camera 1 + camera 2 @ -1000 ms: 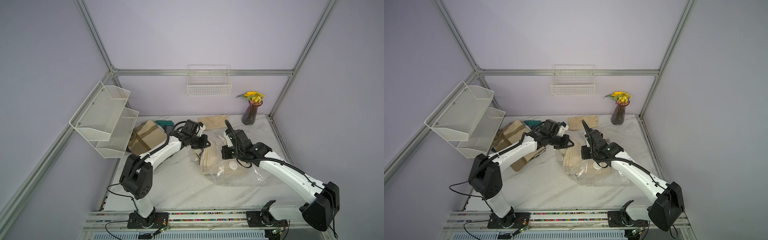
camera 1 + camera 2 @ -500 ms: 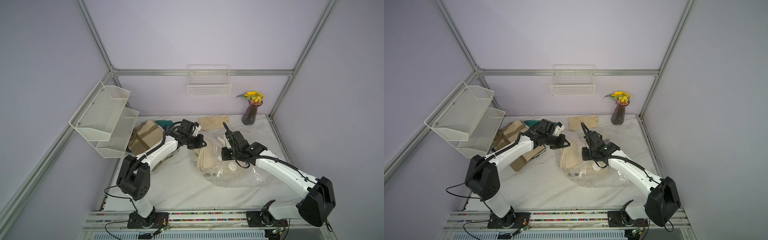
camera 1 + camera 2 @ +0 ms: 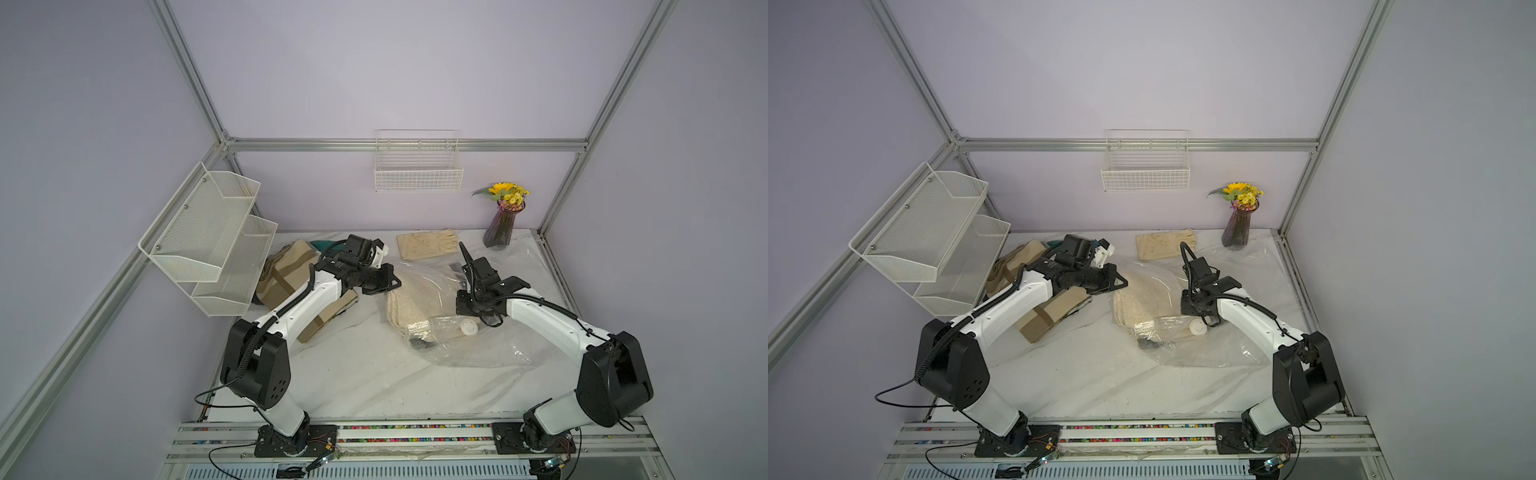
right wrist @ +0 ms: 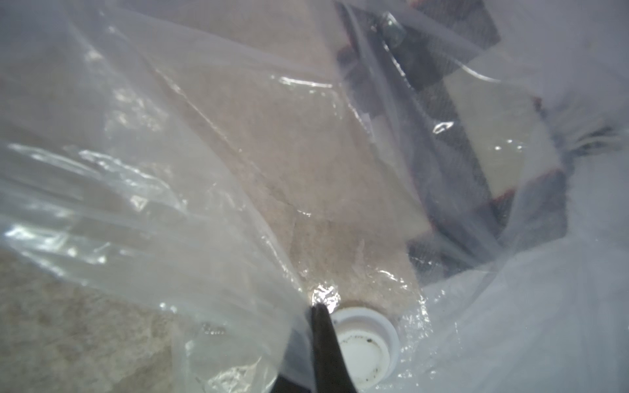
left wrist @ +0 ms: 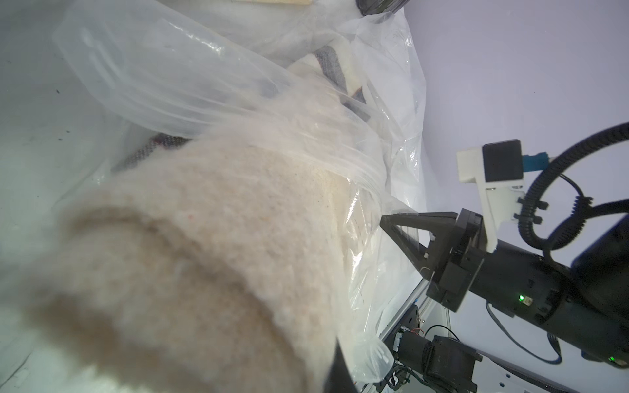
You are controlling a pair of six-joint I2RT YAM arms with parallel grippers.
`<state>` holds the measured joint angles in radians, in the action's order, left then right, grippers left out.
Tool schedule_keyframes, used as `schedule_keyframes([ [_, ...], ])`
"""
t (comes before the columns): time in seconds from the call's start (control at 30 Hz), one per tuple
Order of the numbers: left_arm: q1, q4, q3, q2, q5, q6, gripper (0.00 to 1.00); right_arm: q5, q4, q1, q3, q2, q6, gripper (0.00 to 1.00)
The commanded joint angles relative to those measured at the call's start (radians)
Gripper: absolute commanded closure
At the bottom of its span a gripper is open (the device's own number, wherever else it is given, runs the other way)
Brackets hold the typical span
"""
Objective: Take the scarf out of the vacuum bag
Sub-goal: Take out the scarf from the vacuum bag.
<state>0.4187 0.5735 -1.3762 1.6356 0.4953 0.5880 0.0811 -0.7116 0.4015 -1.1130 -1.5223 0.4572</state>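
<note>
One vacuum bag, clear and crinkled, with one round white valve cap, lies on the table. One fuzzy cream scarf, folded and with a dark checked patch, sits partly inside it. The left fingers are closed on the scarf. The right fingers pinch the plastic beside the cap.

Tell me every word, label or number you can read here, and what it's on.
None can be read.
White mark on the left arm's black wrist link: too small to read.
Dark patch, perhaps a label, on the front vent panel: too small to read.
Vacuum bag, valve cap, scarf: no print visible.
</note>
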Motion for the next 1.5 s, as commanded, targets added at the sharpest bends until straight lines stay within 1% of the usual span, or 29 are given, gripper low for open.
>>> schedule_keyframes([
  [0.0,-0.026,-0.019,-0.030,-0.057,0.008,-0.043,1.00,0.070,-0.029,-0.022,-0.005,-0.009,-0.004,1.00],
  [0.13,-0.034,-0.017,-0.036,-0.045,0.010,-0.045,1.00,0.135,-0.067,-0.042,-0.017,-0.007,-0.031,1.00],
  [0.3,-0.034,-0.037,-0.044,-0.015,0.030,-0.033,1.00,0.163,-0.090,-0.134,-0.015,0.017,-0.050,1.00],
  [0.4,-0.034,-0.055,-0.051,0.001,0.037,-0.022,1.00,0.194,-0.106,-0.169,-0.034,0.013,-0.041,1.00],
  [0.67,-0.012,-0.063,-0.110,0.056,0.049,-0.024,1.00,0.214,-0.120,-0.281,-0.094,-0.001,-0.021,1.00],
  [0.8,-0.010,-0.064,-0.113,0.068,0.050,-0.027,1.00,0.210,-0.107,-0.296,-0.125,-0.008,-0.013,1.00],
  [0.97,-0.012,-0.055,-0.114,0.069,0.039,-0.039,1.00,0.128,-0.064,-0.295,-0.135,-0.012,-0.002,1.00],
  [1.03,-0.012,-0.048,-0.121,0.070,0.035,-0.043,1.00,0.072,-0.032,-0.295,-0.119,0.001,-0.002,1.00],
  [1.17,-0.012,-0.034,-0.132,0.087,0.039,-0.048,1.00,-0.069,0.093,-0.268,-0.033,0.076,-0.027,1.00],
  [1.2,-0.013,-0.032,-0.135,0.090,0.041,-0.048,1.00,-0.088,0.116,-0.254,-0.018,0.095,-0.030,0.97],
  [1.3,-0.013,-0.032,-0.137,0.099,0.040,-0.048,1.00,-0.141,0.159,-0.216,0.013,0.115,-0.043,0.71],
  [1.33,-0.013,-0.031,-0.139,0.099,0.040,-0.047,1.00,-0.151,0.163,-0.209,0.018,0.112,-0.044,0.59],
  [1.4,-0.012,-0.032,-0.142,0.099,0.039,-0.047,1.00,-0.204,0.186,-0.204,0.036,0.105,-0.045,0.29],
  [1.47,-0.012,-0.032,-0.142,0.101,0.037,-0.047,1.00,-0.294,0.239,-0.203,0.065,0.114,-0.047,0.08],
])
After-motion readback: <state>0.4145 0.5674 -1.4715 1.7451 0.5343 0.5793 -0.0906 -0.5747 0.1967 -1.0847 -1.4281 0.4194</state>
